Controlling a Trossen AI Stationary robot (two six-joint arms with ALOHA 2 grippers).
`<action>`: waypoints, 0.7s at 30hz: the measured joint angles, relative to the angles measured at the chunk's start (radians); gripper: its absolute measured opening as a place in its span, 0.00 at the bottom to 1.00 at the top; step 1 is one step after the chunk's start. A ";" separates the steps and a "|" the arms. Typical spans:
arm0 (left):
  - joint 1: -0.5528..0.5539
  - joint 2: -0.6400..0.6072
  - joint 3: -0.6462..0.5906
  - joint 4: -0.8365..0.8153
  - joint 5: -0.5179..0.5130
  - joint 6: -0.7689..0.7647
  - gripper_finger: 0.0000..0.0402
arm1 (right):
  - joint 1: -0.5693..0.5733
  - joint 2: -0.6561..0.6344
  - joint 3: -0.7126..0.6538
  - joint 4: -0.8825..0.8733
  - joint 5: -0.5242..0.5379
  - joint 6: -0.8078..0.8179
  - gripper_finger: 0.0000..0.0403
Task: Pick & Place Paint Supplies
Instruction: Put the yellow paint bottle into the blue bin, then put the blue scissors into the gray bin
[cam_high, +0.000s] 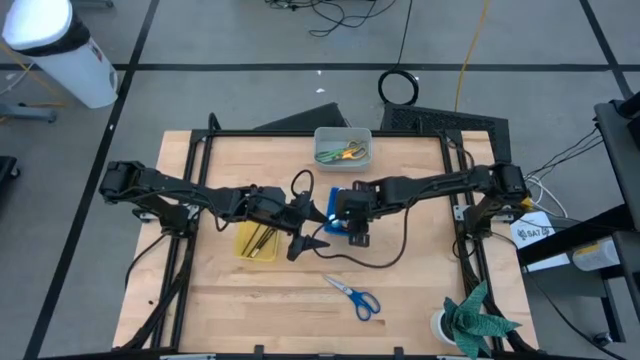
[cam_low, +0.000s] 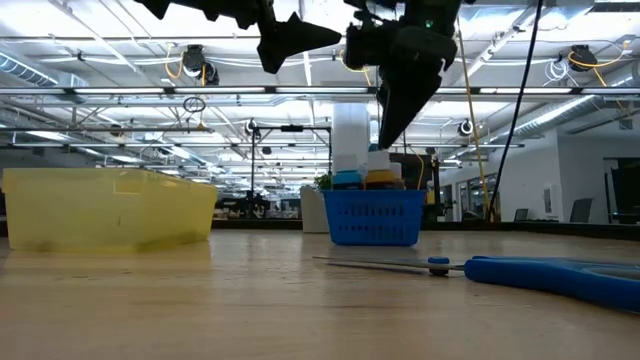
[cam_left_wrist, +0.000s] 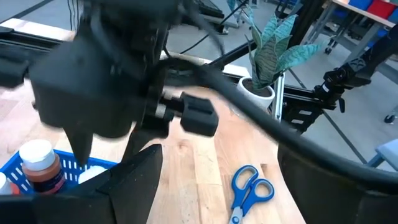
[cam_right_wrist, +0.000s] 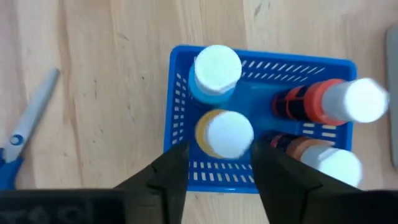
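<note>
In the blue basket (cam_right_wrist: 261, 118) at mid-surface, four paint bottles (cam_right_wrist: 217, 71) stand upright, caps up, under the right claw (cam_right_wrist: 219, 167), fingers spread and empty; left claw (cam_high: 306, 243) spread beside it.

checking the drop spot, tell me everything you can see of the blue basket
The blue basket is a small rectangular plastic crate with slotted walls, standing upright on the wooden table near its middle, beside the yellow tray. It holds four white-capped paint bottles: a blue one, a yellow one, a red one and an orange-brown one, all upright. The right gripper hangs over it, jaws parted above the yellow bottle, not touching the basket.
</note>
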 joint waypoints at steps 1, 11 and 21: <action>-0.001 0.000 0.000 0.000 0.000 -0.006 0.82 | 0.001 -0.008 0.000 0.003 0.000 0.001 0.41; -0.061 0.002 0.000 -0.119 -0.002 -0.105 0.79 | 0.022 -0.121 0.000 -0.015 -0.003 0.073 0.48; -0.224 0.292 0.006 0.152 -0.047 0.057 0.76 | 0.213 -0.264 -0.006 0.084 -0.046 0.061 0.43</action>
